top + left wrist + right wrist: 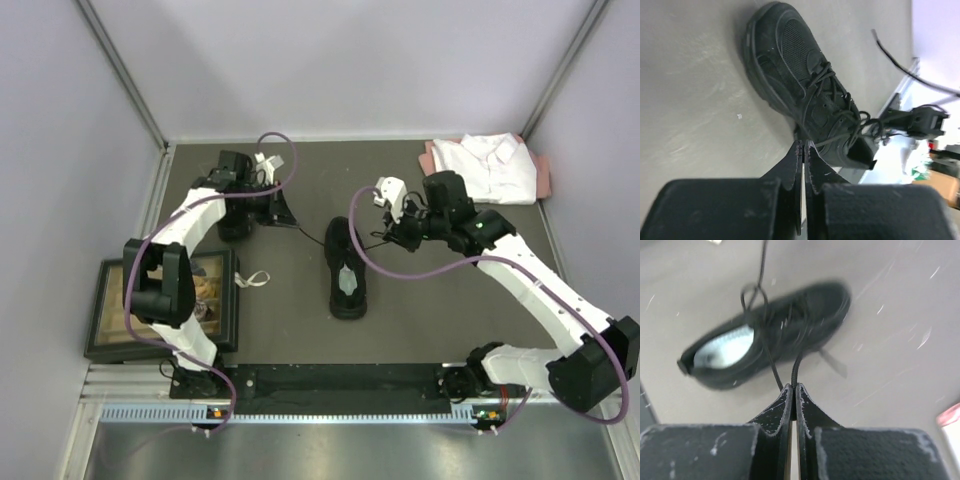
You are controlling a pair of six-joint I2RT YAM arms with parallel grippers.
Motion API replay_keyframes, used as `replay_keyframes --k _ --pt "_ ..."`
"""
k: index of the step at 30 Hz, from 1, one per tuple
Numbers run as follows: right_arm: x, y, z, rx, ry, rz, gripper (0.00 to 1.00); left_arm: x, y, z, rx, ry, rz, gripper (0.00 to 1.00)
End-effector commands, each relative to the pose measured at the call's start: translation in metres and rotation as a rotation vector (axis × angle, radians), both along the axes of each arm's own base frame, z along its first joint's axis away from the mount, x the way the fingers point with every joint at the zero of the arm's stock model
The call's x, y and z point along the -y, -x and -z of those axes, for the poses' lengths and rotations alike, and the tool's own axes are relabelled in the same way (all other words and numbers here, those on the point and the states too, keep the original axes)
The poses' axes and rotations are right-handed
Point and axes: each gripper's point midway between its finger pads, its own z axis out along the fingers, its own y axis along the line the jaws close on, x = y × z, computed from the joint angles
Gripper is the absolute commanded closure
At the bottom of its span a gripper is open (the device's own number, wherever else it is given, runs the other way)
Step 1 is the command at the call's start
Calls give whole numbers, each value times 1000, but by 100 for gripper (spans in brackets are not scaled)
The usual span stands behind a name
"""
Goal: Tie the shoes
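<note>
Two black shoes are on the dark table. One shoe (347,268) lies in the middle and shows a pale grey insole; in the right wrist view this shoe (780,335) is blurred. My right gripper (793,386) is shut on one of its thin black laces (795,371), just right of the shoe (380,238). The other shoe (805,90) sits at the back left (237,218). My left gripper (803,144) is shut on the middle shoe's other lace, with a thin lace strand (840,138) running from the tips. A thin lace (300,231) stretches from the left gripper (285,218) to the middle shoe.
A folded white shirt (485,155) on a pink cloth lies at the back right. A dark box of small things sits at the left near edge, with a small white strip (255,279) beside it. Purple cables (420,275) loop off both arms.
</note>
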Motion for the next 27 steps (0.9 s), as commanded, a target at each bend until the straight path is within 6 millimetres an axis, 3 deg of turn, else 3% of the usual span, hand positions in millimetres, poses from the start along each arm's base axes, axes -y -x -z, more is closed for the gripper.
replay_keyframes --k 1,5,11,18,22,27 --pt "18 14 12 -141 -68 39 100 -30 5 -22 116 -117 24 100" --pt "24 25 27 -243 -86 79 100 -73 1 -20 146 -233 -51 100" --pt "35 30 48 -330 -87 157 100 -134 -4 -35 254 -355 -181 100" --pt "52 24 60 -371 -78 247 100 -160 -17 -49 343 -433 -281 100" --pt "54 22 64 -383 -73 267 100 -185 -28 -53 371 -501 -363 100" --pt "52 19 80 -446 -62 285 100 -184 -25 -48 382 -505 -332 100"
